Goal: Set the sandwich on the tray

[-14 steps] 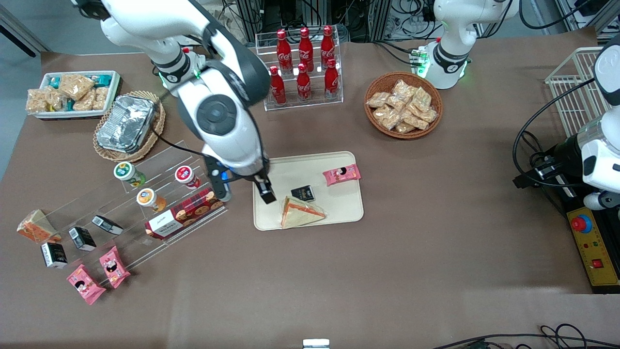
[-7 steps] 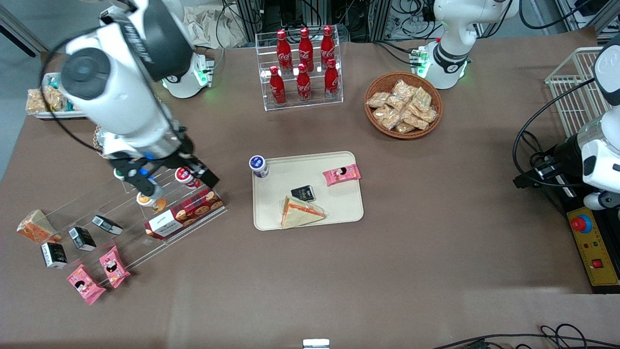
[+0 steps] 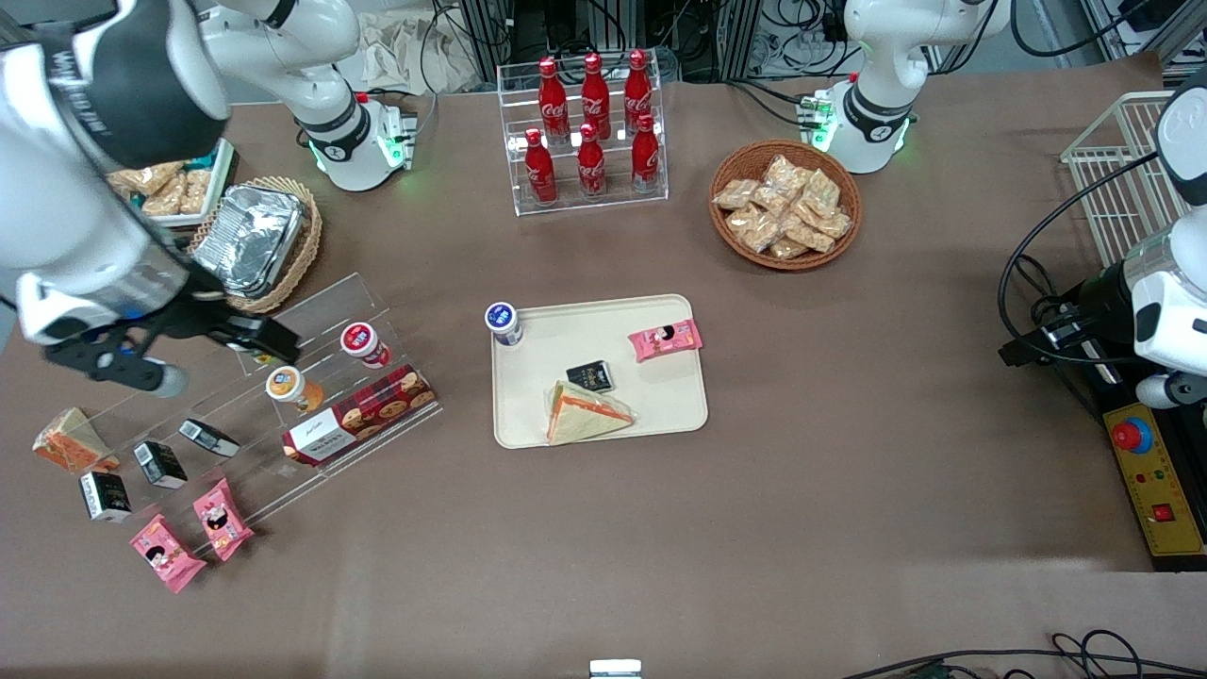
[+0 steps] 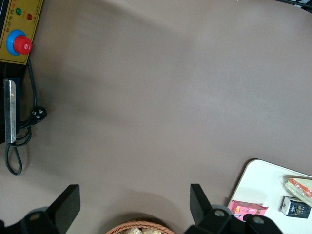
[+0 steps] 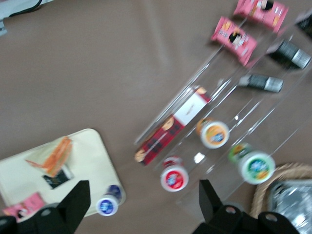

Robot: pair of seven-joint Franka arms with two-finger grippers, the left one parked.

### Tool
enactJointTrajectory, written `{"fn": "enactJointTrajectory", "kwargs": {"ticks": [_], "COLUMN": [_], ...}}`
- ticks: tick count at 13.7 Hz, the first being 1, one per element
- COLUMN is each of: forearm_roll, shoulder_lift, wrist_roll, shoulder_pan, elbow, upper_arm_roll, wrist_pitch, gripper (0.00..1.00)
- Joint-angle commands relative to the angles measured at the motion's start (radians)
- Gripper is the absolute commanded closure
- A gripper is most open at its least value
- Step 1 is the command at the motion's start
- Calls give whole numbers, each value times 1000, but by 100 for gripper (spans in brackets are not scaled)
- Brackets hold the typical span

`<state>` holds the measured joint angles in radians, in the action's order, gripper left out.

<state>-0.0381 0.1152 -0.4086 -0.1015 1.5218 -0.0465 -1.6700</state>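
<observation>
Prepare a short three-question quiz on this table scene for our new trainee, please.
1. True or false: the sandwich lies on the tray.
2. Pick one. The gripper is: A) open and empty, above the clear stepped rack; B) shut on the sandwich; C) resting on the tray.
3. Fill in: ___ red cola bottles stand in their clear stand.

Key: 1 true; 2 A; 3 six.
</observation>
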Motion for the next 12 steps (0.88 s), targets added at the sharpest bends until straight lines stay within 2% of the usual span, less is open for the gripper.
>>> {"fn": "enactJointTrajectory", "kwargs": {"ticks": [1, 4, 12], "forearm_roll": [-11, -11, -6], "shoulder_lift": [-38, -48, -46], "wrist_roll": [210, 390, 381], "shoulder_pan": [83, 157, 158], "elbow": [32, 24, 8], "upper_arm_roll": [-9, -9, -9], "wrist_pitch": [15, 21, 26], "gripper": [1, 1, 1]}}
